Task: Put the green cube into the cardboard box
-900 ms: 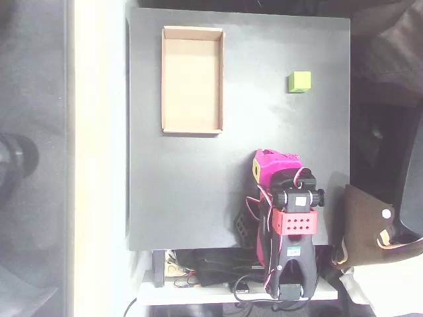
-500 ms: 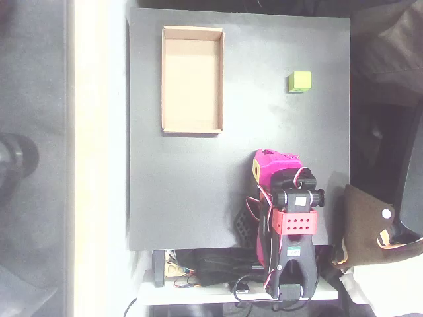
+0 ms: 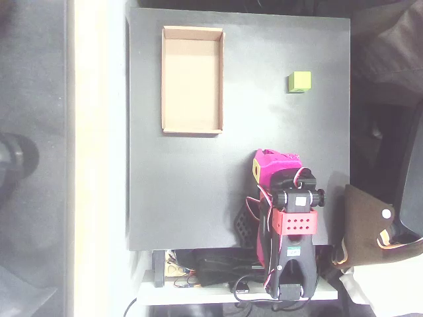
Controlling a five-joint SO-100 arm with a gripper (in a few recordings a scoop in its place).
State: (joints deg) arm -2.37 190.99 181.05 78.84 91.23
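Note:
The green cube (image 3: 299,82) sits alone on the black table top at the upper right of the overhead view. The cardboard box (image 3: 163,79), a shallow tan tray with nothing on its floor, lies at the upper left. My magenta gripper (image 3: 269,160) with its yellow face is folded back near the table's lower edge. It sits well below the cube and slightly to its left, and far to the lower right of the box. Its fingers look pressed together with no gap and nothing held.
The black table (image 3: 185,191) ends at a pale strip on the left. The arm's base and cables (image 3: 291,264) sit at the bottom edge. A brown object (image 3: 367,224) lies off the table's lower right.

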